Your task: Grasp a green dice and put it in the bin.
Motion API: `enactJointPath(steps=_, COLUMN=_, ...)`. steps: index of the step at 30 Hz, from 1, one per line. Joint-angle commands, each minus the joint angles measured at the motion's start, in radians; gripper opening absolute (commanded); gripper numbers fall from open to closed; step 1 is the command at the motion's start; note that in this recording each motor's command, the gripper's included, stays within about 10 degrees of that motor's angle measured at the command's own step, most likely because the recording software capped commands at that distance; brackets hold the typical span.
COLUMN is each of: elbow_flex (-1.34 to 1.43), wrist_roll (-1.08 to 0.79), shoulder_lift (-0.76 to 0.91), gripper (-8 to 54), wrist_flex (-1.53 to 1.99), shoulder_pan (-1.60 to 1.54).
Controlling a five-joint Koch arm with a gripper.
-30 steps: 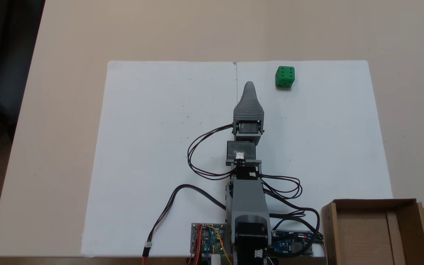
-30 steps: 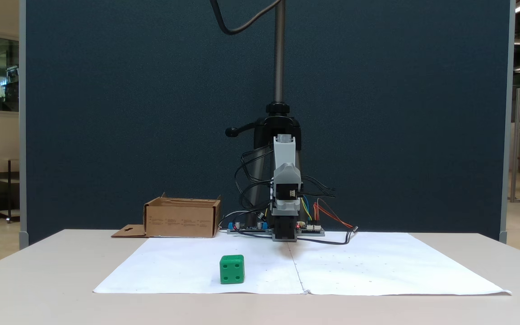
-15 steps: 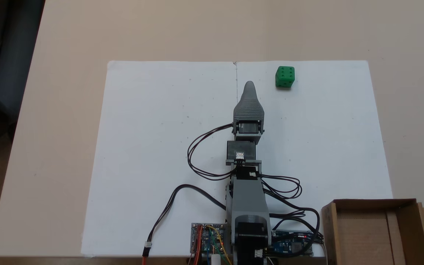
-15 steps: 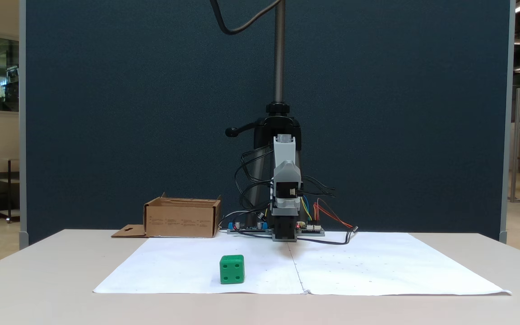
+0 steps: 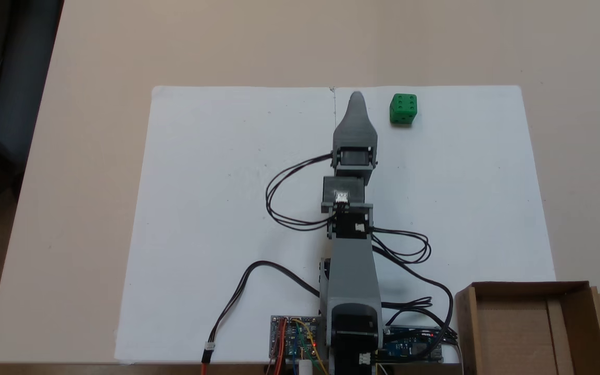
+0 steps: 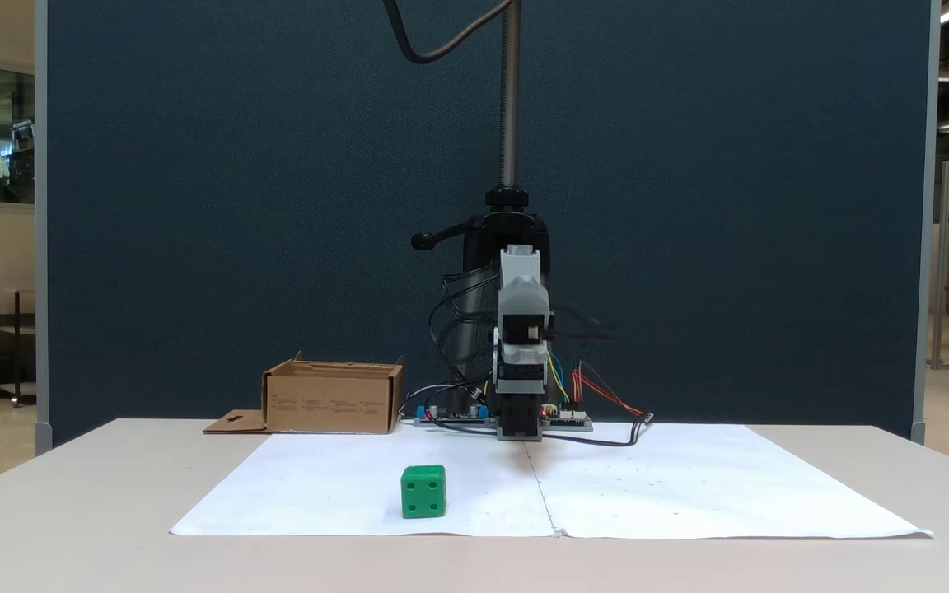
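While my arm reaches out long and low over the white paper (image 5: 227, 208) covering the pale surface (image 5: 97, 52), my jaws (image 5: 356, 99) point toward the paper's far edge in the fixed view from above. They lie one behind the other for both cameras, so I cannot tell whether they are apart or together, and they carry nothing. The green dice (image 5: 403, 109) sits flat on the paper just to the right of my tip in that view, close but not touching; in the front fixed view the dice (image 6: 423, 492) is near the paper's front edge. The cardboard box (image 5: 526, 328) waits open beside my base, well apart from the dice. I judge the dice light, rigid and smooth-sided, perhaps slippery, so I should pinch two opposite flat faces squarely, near the middle.
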Motion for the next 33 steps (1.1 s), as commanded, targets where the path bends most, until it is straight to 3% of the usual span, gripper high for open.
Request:
enactJointPath(steps=1, elbow_flex=-0.121, wrist_roll=-0.005, shoulder_lift=0.109, gripper=41.7, wrist_flex=0.153, shoulder_pan=0.025)
enactJointPath(steps=14, elbow_flex=-0.77, wrist_roll=-0.005, shoulder_lift=0.087, gripper=43.9, wrist_flex=1.027, shoulder_pan=0.064)
enactJointPath(steps=22, elbow_flex=-1.269, wrist_roll=-0.005, shoulder_lift=-0.212, gripper=43.4, wrist_flex=1.535, shoulder_pan=0.126)
enactJointPath(steps=28, elbow_flex=-1.702, wrist_roll=-0.005, shoulder_lift=-0.554, gripper=43.3, wrist_flex=1.87, shoulder_pan=0.16)
enactJointPath(steps=33, elbow_flex=-1.85, wrist_roll=-0.031, shoulder_lift=-0.643, gripper=43.2, wrist_flex=2.138, shoulder_pan=0.195)
